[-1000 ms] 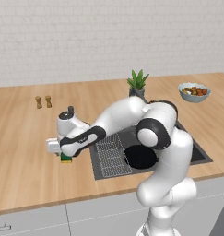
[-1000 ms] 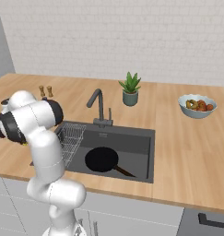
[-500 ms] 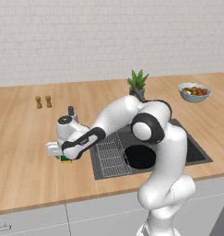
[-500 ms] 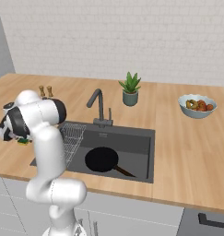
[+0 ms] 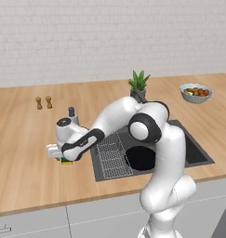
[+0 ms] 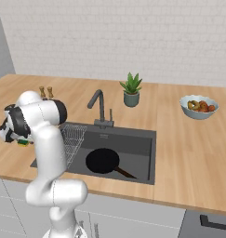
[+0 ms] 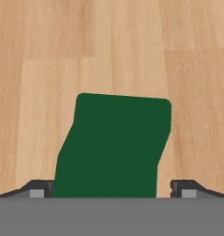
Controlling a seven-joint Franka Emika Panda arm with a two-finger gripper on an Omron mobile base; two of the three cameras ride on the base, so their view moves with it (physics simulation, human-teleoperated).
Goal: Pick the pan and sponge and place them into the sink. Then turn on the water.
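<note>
The tool (image 7: 111, 191) stands released astride the green rectangular sponge (image 7: 114, 145) on the wooden worktop (image 7: 111, 50).

sponge (image 5: 66, 161) mostly hidden under hand, fingers (image 7: 37, 188) cut off low

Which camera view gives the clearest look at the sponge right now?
The hand view: the sponge shows its green top large, between the open gripper's fingertips on the wooden counter. In the left base view only a green-and-yellow sliver peeks from under the hand; the right base view shows a similar sliver beside the arm.
</note>
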